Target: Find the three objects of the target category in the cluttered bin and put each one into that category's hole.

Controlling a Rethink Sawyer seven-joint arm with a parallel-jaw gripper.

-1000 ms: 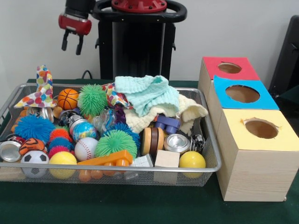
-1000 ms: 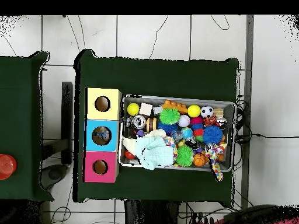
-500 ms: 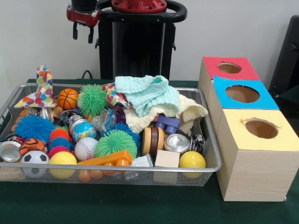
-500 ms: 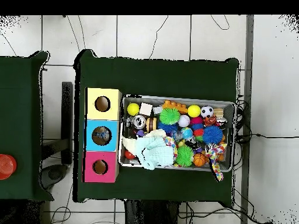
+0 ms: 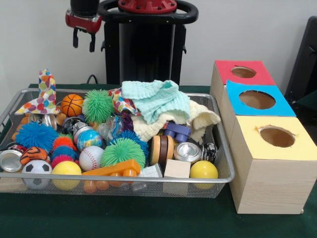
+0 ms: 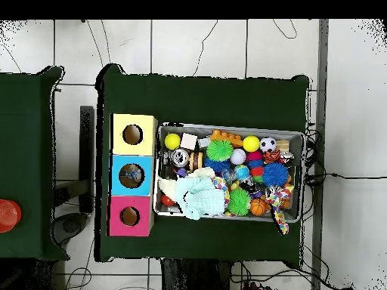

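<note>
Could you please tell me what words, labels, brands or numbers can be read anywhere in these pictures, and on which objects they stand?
No text can be read in either view.
The small white block at the wire mesh bin's front edge bears faint marks, too small to read.
The red, blue and yellow tops of the wooden boxes carry only holes, no labels.

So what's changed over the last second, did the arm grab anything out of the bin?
No grab. The gripper rose from its spot a second ago, then dipped slightly and drifted toward the picture's left; it hangs empty, fingers apart, high above the bin's far left corner. Everything in the bin, including the mint cloth and the orange basketball, stayed put, as did the three boxes.
</note>
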